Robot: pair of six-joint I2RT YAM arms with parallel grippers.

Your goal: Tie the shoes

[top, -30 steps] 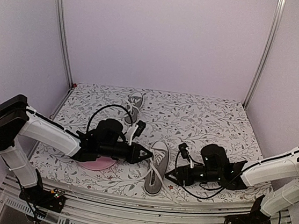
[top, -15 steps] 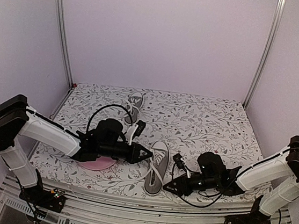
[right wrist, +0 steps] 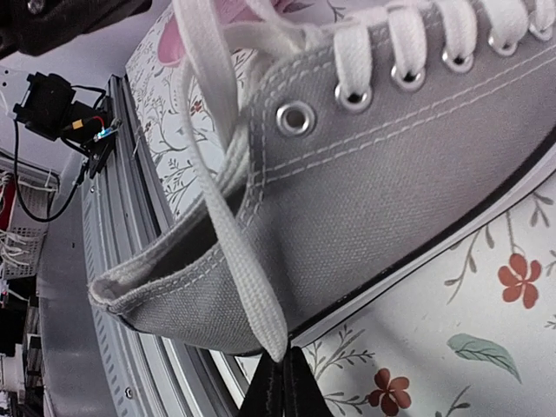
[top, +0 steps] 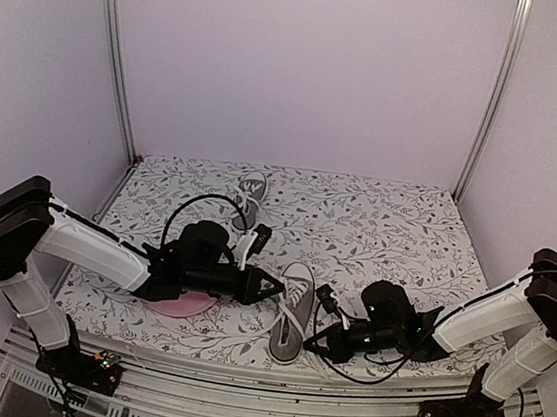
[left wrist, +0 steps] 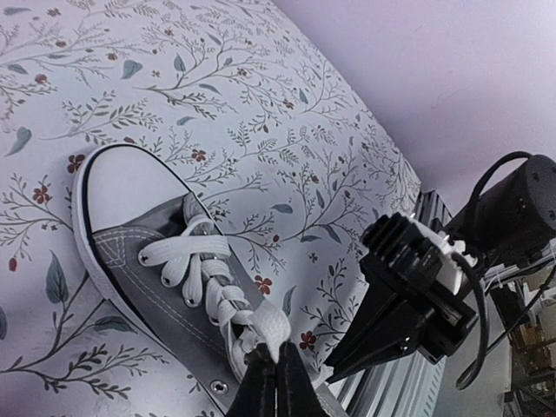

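A grey sneaker [right wrist: 373, 208] fills most of the frame, heel opening at lower left, metal eyelets along the top. One white lace [right wrist: 233, 248] drops from the upper left to bottom centre, where the right gripper [right wrist: 280, 389] has its dark tips pinched together on the lace's end. Flowered cloth [right wrist: 469, 347] shows at lower right, a metal rail [right wrist: 113, 287] at left.

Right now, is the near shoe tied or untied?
Untied: near shoe shows no knot; one loose lace end sits in the right gripper, a loop of lace in the left gripper.
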